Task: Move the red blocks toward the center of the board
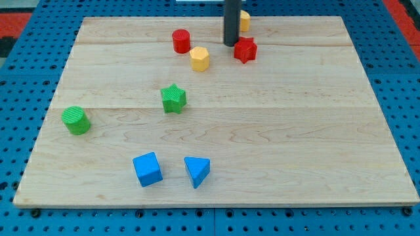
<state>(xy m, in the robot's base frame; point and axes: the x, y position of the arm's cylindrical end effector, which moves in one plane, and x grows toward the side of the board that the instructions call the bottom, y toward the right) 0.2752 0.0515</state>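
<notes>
A red star block [245, 50] lies near the board's top, right of centre. A red cylinder [181, 40] stands near the top, left of centre. My tip [230, 44] is at the lower end of the dark rod, just left of the red star and almost touching it. The red cylinder is well to the tip's left.
A yellow hexagonal block [200, 58] lies between the two red blocks. Another yellow block [244, 20] is partly hidden behind the rod. A green star [173, 99], a green cylinder [76, 120], a blue cube [147, 169] and a blue triangle [197, 171] lie lower on the wooden board [295, 131].
</notes>
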